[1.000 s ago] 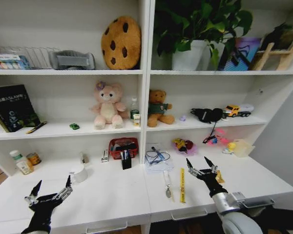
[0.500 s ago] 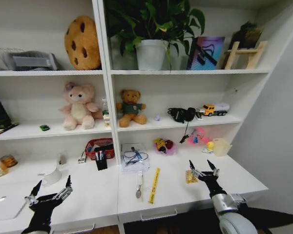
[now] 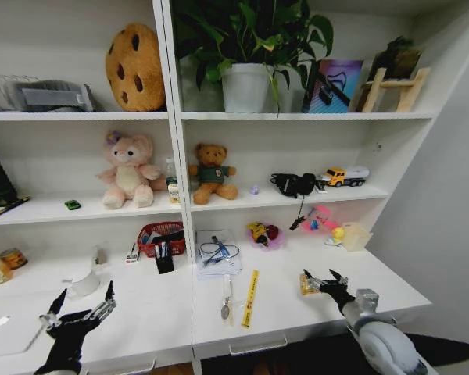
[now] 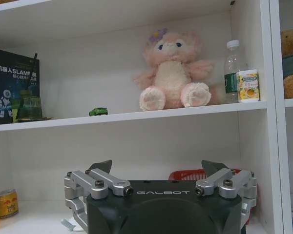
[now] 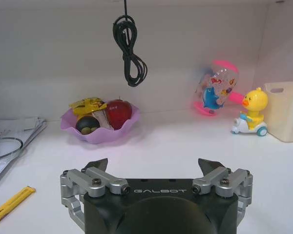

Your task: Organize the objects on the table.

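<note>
Now | left gripper (image 3: 82, 306) fingers spread wide, empty, over desk (image 3: 281, 293) | right gripper (image 3: 322, 279) fingers wide apart, empty, just beside yellow packet (image 3: 306, 284)

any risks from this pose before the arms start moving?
Right hand is open, low over the desk beside the yellow packet; a sideways move could push the packet toward the front edge. A black cable hangs from the shelf above the purple bowl; a raised arm might snag it. Left hand, also open, hovers near the white cup.
</note>
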Controlling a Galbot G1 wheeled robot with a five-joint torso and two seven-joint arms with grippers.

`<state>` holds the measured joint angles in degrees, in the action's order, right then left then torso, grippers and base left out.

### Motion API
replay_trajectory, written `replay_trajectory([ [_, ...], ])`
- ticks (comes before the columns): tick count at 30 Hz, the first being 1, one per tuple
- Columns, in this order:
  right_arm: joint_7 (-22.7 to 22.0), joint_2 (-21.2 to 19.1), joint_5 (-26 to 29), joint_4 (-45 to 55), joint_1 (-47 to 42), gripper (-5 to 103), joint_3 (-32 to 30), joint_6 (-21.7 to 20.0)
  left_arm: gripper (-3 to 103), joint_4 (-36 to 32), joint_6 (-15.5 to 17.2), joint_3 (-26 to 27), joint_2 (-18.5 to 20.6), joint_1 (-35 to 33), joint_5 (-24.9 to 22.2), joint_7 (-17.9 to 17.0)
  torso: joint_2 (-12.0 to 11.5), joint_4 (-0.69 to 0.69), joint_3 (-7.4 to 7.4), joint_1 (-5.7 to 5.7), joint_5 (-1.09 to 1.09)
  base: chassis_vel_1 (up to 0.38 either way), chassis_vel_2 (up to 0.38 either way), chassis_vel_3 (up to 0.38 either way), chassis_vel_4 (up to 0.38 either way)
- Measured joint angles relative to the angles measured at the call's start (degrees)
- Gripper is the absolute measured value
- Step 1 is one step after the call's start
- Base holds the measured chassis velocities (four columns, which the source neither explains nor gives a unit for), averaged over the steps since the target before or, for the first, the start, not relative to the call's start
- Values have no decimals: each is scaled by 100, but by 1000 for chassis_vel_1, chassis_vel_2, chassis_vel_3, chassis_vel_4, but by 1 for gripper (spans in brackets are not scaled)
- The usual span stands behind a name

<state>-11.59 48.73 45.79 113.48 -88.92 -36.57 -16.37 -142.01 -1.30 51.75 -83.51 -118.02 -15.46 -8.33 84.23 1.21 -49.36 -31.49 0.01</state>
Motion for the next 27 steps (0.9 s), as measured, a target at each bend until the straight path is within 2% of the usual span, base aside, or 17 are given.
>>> replay_trajectory([
  [1, -36, -65, 172, -32, 43, 100, 33, -97, 100, 0, 0, 0, 0, 0, 0, 0, 0, 0, 0, 0, 0, 0, 0, 0, 0],
  [7, -60, -178, 307, -107, 90, 100, 110, -172, 100, 0, 0, 0, 0, 0, 0, 0, 0, 1, 0, 0, 0, 0, 0, 0, 0],
  [9, -73, -373, 366, -190, 133, 100, 232, -229, 100, 0, 0, 0, 0, 0, 0, 0, 0, 1, 0, 0, -2, 0, 0, 0, 0],
  [14, -89, -553, 474, -342, 276, 100, 505, -272, 100, 0, 0, -1, 0, 0, 0, 0, 0, 0, 0, 0, -1, 0, 0, 0, 0],
  [17, -118, -554, 480, -359, 285, 87, 604, -276, 100, 0, 0, -1, 0, 0, 0, 0, 0, 1, 0, 0, -1, 0, 0, 0, 0],
  [18, -118, -554, 480, -359, 285, 87, 604, -276, 100, 0, 0, -1, 0, 0, 0, 0, 0, 1, 0, 0, -1, 0, 0, 0, 0],
  [20, -124, -538, 432, -384, 282, 77, 650, -249, 100, 0, 0, -1, 0, 0, 0, 0, 0, 1, 0, 0, -1, 0, 0, 0, 0],
  [21, -124, -538, 432, -384, 282, 77, 650, -249, 100, 0, 0, -1, 0, 0, 0, 0, 0, 1, 0, 0, -1, 0, 0, 0, 0],
  [23, -136, -510, 410, -397, 280, 65, 657, -218, 100, 0, 0, 0, 0, 0, 0, 0, 0, 1, 0, 0, -1, 0, 0, 0, 0],
  [25, -140, -499, 404, -416, 276, 65, 657, -201, 100, 0, 0, -1, 0, 0, 0, 0, 0, 1, 0, 0, -1, 0, 0, 0, 0],
  [26, -140, -495, 386, -465, 271, 55, 661, -157, 100, 0, 0, -1, 0, 0, 0, 0, 0, 1, 0, 0, -1, 0, 0, 0, 0],
  [27, -140, -495, 386, -465, 271, 55, 661, -157, 100, 0, 0, -1, 0, 0, 0, 0, 0, 1, 0, 0, -1, 0, 0, 0, 0],
])
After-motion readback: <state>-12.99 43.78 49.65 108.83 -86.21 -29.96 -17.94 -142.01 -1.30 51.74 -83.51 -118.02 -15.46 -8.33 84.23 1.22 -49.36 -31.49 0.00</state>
